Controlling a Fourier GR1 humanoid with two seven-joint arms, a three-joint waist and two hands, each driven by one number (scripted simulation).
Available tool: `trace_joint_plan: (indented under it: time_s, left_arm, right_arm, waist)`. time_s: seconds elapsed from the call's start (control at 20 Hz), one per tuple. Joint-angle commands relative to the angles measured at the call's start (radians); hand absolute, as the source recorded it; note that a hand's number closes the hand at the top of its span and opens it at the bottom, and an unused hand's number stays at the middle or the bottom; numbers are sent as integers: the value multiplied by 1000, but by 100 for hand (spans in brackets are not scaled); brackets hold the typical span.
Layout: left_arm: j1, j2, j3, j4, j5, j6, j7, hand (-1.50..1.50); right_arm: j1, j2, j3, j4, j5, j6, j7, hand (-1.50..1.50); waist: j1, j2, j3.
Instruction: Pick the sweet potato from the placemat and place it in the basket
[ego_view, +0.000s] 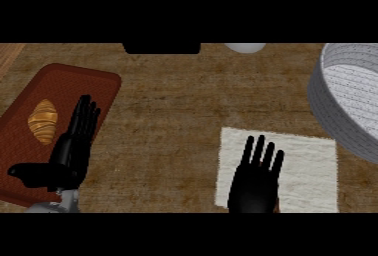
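Note:
A white placemat lies at the lower right of the wooden counter. My right hand hovers flat over its left half, fingers straight and pointing away from me. No sweet potato shows on the mat; the hand hides whatever lies under it. The grey basket stands at the right edge, just beyond the mat's far right corner, and what shows of its inside holds nothing. My left hand rests open at the lower left, fingers straight, thumb out to the left.
A reddish-brown board lies at the left under my left hand, with a golden ridged pastry on it beside the fingers. A black object and a white rounded object sit at the far edge.

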Motion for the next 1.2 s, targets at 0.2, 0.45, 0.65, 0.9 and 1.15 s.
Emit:
trace_joint_plan:
  time_s: [0.2, 0.45, 0.65, 0.9, 1.15]
  left_arm:
    - [41, -14, -2, -39, -29, -3, 10, 0]
    - [15, -21, 14, -43, -31, -13, 44, 0]
    - [21, -34, 37, 4, -33, -39, -8, 0]
    - [-27, -51, 20, 16, -67, -14, 18, 0]
    - [58, -64, -6, -48, -77, -21, -7, 0]
  right_arm:
    - [60, 9, 30, 53, 34, -48, 161, -150]
    - [-1, 9, -36, 74, -6, -61, 134, -150]
    - [3, 9, -70, 41, 14, -70, 87, -150]
    - [22, -20, -129, 92, -12, 21, -52, 150]
    - [11, -13, -144, 138, 24, 3, -85, 150]
  waist:
    - [1, 0, 1]
    - [2, 1, 1]
    - [-1, 1, 0]
    - [-2, 2, 0]
    - [6, 1, 0]
